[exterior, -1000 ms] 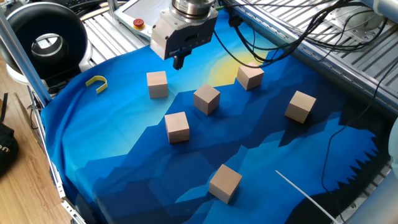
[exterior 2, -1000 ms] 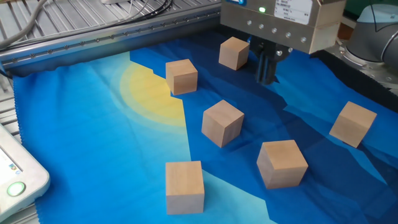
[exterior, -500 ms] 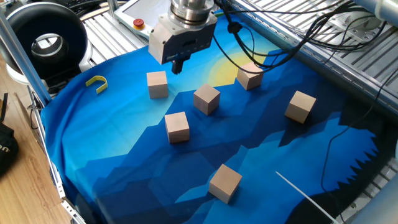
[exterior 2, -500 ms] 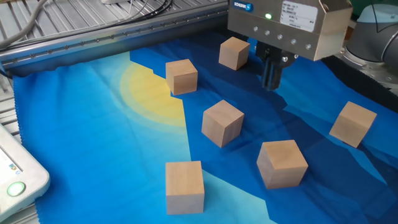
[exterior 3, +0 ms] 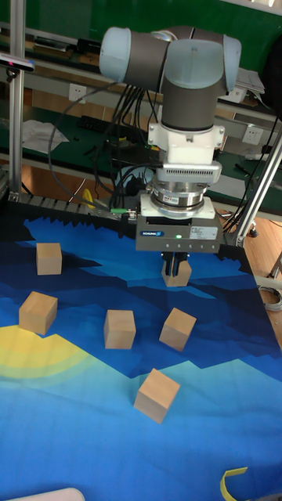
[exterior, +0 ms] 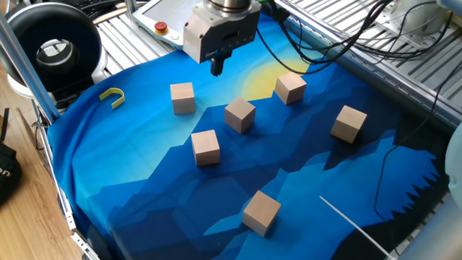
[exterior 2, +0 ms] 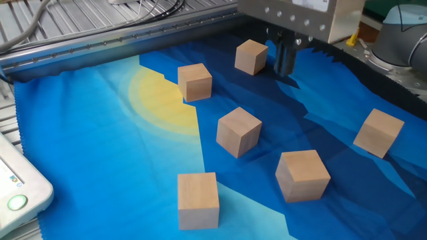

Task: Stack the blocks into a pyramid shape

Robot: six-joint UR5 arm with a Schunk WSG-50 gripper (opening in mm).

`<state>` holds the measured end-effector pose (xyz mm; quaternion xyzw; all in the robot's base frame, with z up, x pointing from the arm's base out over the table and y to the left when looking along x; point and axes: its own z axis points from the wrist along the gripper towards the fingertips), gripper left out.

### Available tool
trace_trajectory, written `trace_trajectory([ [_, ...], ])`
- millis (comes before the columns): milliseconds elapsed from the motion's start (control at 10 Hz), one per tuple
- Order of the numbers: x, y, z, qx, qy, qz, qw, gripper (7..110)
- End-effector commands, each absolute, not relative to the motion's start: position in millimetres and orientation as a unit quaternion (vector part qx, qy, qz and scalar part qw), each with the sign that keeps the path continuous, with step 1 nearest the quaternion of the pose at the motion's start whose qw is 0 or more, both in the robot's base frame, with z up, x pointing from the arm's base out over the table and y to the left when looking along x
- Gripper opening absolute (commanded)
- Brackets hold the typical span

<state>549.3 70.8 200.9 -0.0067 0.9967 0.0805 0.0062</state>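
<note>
**A:** Where's the gripper [exterior: 216, 68] right now?

**B:** It hangs above the cloth at the far side of the layout, empty, fingers drawn close together into one dark stub. The tall fixed view puts it in front of one wooden cube [exterior 3: 177, 273], so that block is partly hidden there; in the other fixed view the same cube [exterior 2: 251, 57] sits just beside the fingers, apart from them.

**A:** And the rest of the blocks?

**B:** All six lie singly on the blue cloth [exterior: 130, 188], none touching, none stacked. Outward from the gripper: a cube on the yellow sun patch [exterior: 290, 89], one in the middle [exterior: 240, 115], one toward the hook side [exterior: 182, 97], one just in front of the middle [exterior: 206, 147], one off to the right [exterior: 349, 123], and one nearest the camera edge [exterior: 260, 211]. The pyramid isn't begun, I'd say.

**A:** What could go wrong?

**B:** With the fingers this narrow, a straight descent onto a cube would land on its top face rather than straddle it; they'd need to spread first. Several cubes sit turned at odd angles, so a grasp not aligned to the faces could twist or push one. The cloth is wrinkled, which may tip a base block and leave the upper rows unsteady.

**A:** Room to work?

**B:** Open cloth lies in the near left. The yellow hook-shaped piece [exterior: 112, 96] sits near the left edge, well apart from the blocks. Cables [exterior: 325, 50] trail past the far side, and a thin white strip [exterior: 354, 224] lies near the front right corner.
</note>
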Motion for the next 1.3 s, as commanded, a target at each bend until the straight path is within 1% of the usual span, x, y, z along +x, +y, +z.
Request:
trace_trajectory([
  [0, 548.8, 55.0, 204.3, -0.002, 0.998, 0.056, 0.005, 7],
  [200, 557.7, 50.0, 204.0, 0.017, 0.999, 0.046, 0.021, 7],
  [400, 560.0, 55.4, 204.7, 0.021, 0.998, 0.057, 0.026, 7],
  [500, 559.2, 62.6, 205.6, 0.016, 0.997, 0.071, 0.024, 7],
  [600, 562.2, 66.0, 206.3, 0.003, 0.996, 0.078, 0.031, 7],
  [700, 572.8, 76.5, 200.3, 0.003, 0.996, 0.090, 0.028, 7],
  [800, 595.2, 90.0, 181.3, -0.012, 0.995, 0.097, 0.020, 7],
  [900, 619.3, 112.8, 158.6, -0.011, 0.993, 0.120, 0.018, 7],
  [1100, 664.1, 154.9, 113.4, 0.019, 0.990, 0.137, 0.024, 7],
  [1200, 669.1, 192.8, 100.3, 0.053, 0.985, 0.163, 0.015, 7],
])
